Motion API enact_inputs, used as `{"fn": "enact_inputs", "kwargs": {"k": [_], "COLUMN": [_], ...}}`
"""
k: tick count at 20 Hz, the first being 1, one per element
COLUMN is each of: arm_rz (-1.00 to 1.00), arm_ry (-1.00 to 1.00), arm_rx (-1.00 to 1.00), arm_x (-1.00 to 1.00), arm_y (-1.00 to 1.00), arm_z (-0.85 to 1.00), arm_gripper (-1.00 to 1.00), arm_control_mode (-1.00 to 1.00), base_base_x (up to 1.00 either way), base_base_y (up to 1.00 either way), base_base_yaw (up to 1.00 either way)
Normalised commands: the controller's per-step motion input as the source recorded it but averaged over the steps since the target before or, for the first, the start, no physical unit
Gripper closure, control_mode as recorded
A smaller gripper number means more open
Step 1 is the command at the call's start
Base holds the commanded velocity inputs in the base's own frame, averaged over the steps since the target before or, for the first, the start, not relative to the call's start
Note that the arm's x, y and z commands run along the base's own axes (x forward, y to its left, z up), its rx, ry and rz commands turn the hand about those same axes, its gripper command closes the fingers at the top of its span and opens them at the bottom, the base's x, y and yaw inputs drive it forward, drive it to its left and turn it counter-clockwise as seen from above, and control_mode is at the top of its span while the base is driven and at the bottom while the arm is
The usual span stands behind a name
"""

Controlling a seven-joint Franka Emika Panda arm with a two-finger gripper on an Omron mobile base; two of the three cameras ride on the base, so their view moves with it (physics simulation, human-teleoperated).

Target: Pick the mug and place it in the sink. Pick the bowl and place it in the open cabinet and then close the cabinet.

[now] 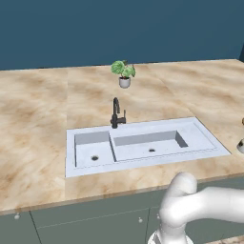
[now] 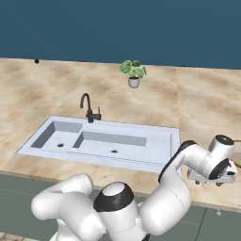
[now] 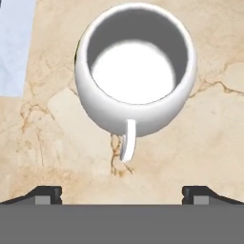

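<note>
- A simulated kitchen: a marbled tan counter (image 1: 33, 124) runs under a dark blue wall, with grey-green drawer fronts below its front edge.
- Set into the counter is the sink (image 1: 209, 143), pale grey-blue, with a small basin on the left, a wide one on the right, and a black faucet (image 1: 116, 114) at its back rim. Both basins look empty.
- A small potted plant (image 1: 124, 74) stands near the wall, behind the sink and well apart from the work.
- The mug (image 3: 136, 71) sits upright on the counter just to the right of the sink, its handle pointing toward the camera on the hand. Its white inside is empty.
- The white arm reaches low to the right so that the gripper (image 3: 122, 194) hangs just short of the mug, on its handle side. Its two dark fingertips (image 3: 45, 194) stand wide apart, with nothing between them.
- Judging from this, the mug pick has not yet happened.
</note>
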Motion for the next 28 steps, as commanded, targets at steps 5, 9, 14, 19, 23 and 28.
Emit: {"fn": "enact_inputs", "kwargs": {"k": [5,9,14,19,23,28], "arm_rz": [0.05,0.01,0.0,0.02,0.01,0.0], "arm_ry": [0.0,0.0,0.0,0.0,-0.01,-0.08], "arm_rx": [0.0,0.0,0.0,0.0,0.0,0.0], "arm_x": [0.14,0.22,0.16,0.13,0.01,-0.01], "arm_y": [-0.06,0.0,0.0,-0.07,-0.01,0.0], "arm_z": [-0.04,-0.1,-0.18,-0.12,-0.1,-0.01], "arm_gripper": [-1.0,-1.0,-1.0,-1.0,1.0,1.0], "arm_control_mode": [-1.0,-1.0,-1.0,-1.0,-1.0,-1.0], "base_base_x": [0.0,0.0,0.0,0.0,0.0,0.0], "base_base_y": [0.0,0.0,0.0,0.0,0.0,0.0], "base_base_yaw": [0.0,0.0,0.0,0.0,0.0,0.0]}}
